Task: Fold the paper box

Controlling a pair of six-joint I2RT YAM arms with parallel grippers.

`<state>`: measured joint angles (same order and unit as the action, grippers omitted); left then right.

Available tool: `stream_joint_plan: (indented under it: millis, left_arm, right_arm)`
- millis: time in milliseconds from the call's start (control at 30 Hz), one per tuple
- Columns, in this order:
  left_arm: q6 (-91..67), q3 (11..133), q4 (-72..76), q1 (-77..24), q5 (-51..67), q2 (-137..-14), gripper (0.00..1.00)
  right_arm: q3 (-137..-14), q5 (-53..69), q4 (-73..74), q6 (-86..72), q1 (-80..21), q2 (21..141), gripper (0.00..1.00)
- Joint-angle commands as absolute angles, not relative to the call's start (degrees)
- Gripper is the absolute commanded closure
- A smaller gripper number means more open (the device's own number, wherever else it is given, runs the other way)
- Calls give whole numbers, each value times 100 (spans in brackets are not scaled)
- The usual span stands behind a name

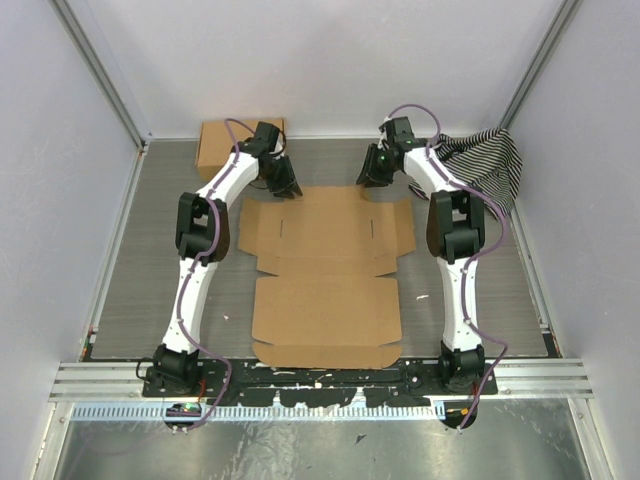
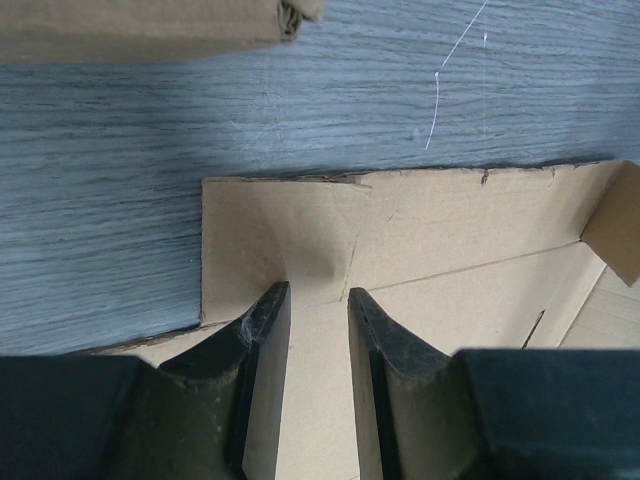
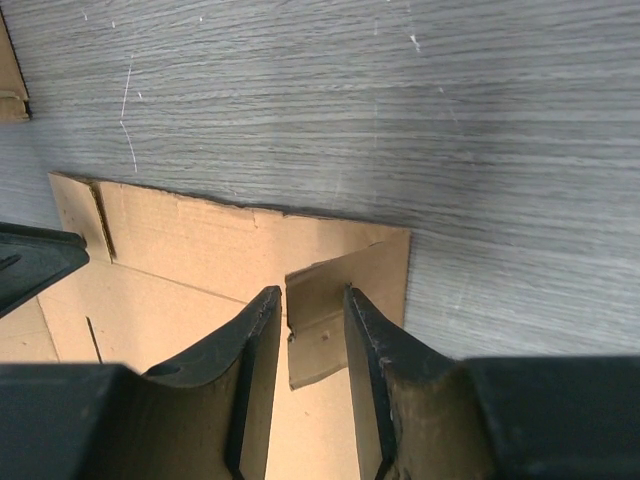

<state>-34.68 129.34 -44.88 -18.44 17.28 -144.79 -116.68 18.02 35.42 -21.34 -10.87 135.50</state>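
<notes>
Grey wood-grain bench (image 1: 170,250) fills a white-walled enclosure, and the paper box (image 1: 325,275) lies on it as a flat die-cut sheet, roughly in the middle between the two arms, its near edge close to their bases and its far edge under both wrists. The left claw (image 1: 283,187) hangs over the far left corner of the sheet. Its wrist view shows the left claw (image 2: 318,335) with its fingers (image 2: 262,345) spread, a plain gap between them, and only the flat brown cardboard (image 2: 450,230) showing through that gap. The right claw (image 1: 374,181) is over the far right corner. Seen from its own wrist, the right claw (image 3: 312,340) also has its fingers (image 3: 365,345) parted, and a small corner flap (image 3: 325,300) of the sheet, lifted and tilted off the bench, sits in the gap. Whether either finger touches that flap I cannot tell. A second, already folded cardboard box (image 1: 215,145) rests at the far left by the back wall, well apart from the sheet. A black-and-white striped cloth (image 1: 490,160) is bunched in the far right corner, behind the right arm.
</notes>
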Motion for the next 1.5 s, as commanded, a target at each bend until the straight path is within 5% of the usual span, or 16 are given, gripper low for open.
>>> stream_joint_plan:
  millis: [0, 700, 1000, 1200, 1467]
  left_arm:
    - [-3480, 13115, -4533, -1832, 1727, -14566, 63]
    - [-3058, 13174, -5351, -1594, 1730, -14211, 56]
    - [-2731, 12543, -5631, -1552, 1511, -12999, 55]
    - [-2524, 11795, -5803, -1494, 1209, -11977, 52]
    - [-2509, 9197, -5125, -1326, 1152, -10157, 46]
  right_arm:
    - [-11901, 1967, 3464, -2127, -1214, 13732, 62]
    - [-12173, 1336, 3745, -2242, -1300, 13990, 60]
    - [-11941, 852, 3765, -2203, -1294, 14150, 62]
    - [-11505, 519, 3630, -2267, -1287, 13166, 61]
    - [-9711, 588, 3658, -2149, -1283, 11093, 46]
